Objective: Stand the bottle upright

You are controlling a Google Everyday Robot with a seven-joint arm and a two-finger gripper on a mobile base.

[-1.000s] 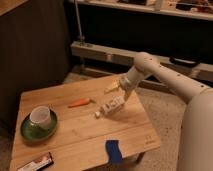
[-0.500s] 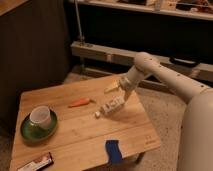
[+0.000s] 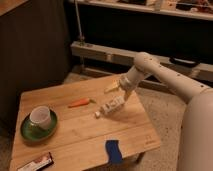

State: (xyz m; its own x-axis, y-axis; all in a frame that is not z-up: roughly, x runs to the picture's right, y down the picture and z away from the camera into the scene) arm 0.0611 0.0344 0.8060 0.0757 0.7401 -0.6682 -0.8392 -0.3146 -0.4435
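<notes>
The jaws stand spread wide above the table; whether the fingers touch the bottle cannot be told.

In the camera view, the gripper (image 3: pixel 119 102) is well above the right half of the wooden table (image 3: pixel 75 137), hanging from a white arm (image 3: pixel 165 80) that reaches in from the right edge and bends down at the wrist. The bottle lies on its side on the tabletop, slanting from the gripper down to the left, with its white cap at the lower left end. Just left of it, apart from it, lies an orange carrot (image 3: pixel 80 103) with its thin end pointing left. The pale yellowish thing by the wrist is one of the gripper's own fingers.

Toward the left side a white cup (image 3: pixel 40 116) stands upright on a green plate (image 3: pixel 27 134). A wrapped snack bar (image 3: pixel 36 162) lies at the near left corner, and a blue object (image 3: pixel 114 151) lies flat near the front edge, well apart from the bottle.
</notes>
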